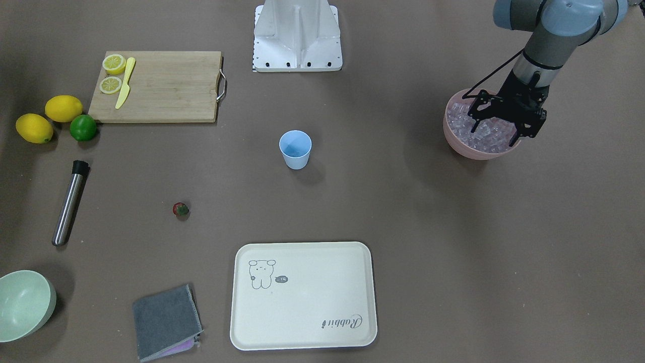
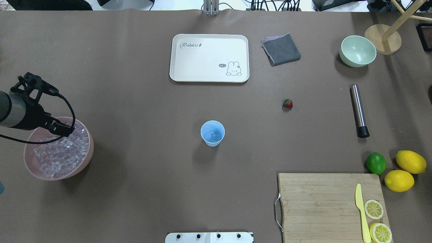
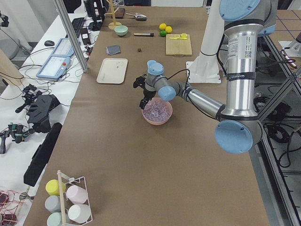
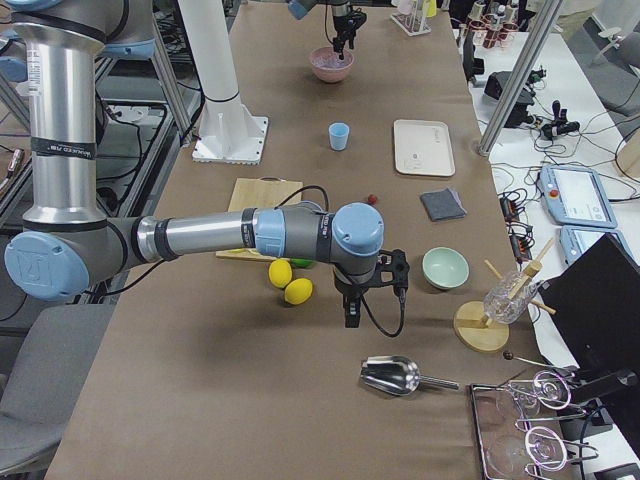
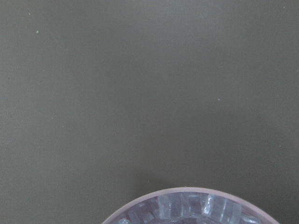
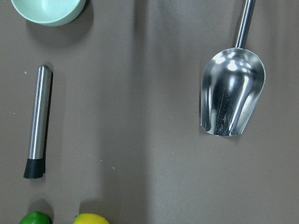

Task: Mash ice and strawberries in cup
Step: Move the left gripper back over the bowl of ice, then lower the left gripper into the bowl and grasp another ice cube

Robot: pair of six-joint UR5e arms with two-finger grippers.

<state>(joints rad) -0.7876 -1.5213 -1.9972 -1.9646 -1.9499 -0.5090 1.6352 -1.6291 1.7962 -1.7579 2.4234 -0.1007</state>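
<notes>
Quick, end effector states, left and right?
Left end effector: open, over the ice in the pink bowl.
Right end effector: open.

The left gripper (image 2: 64, 130) hangs over the pink bowl (image 2: 87, 158) of ice (image 2: 54, 162). The cup (image 2: 212, 133) stands mid-table, the strawberry (image 2: 287, 103) well apart from it.

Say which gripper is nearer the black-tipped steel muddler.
Right. The right gripper hovers near the black-tipped steel muddler; the left gripper hangs over the pink bowl of clear ice cubes across the table.
</notes>
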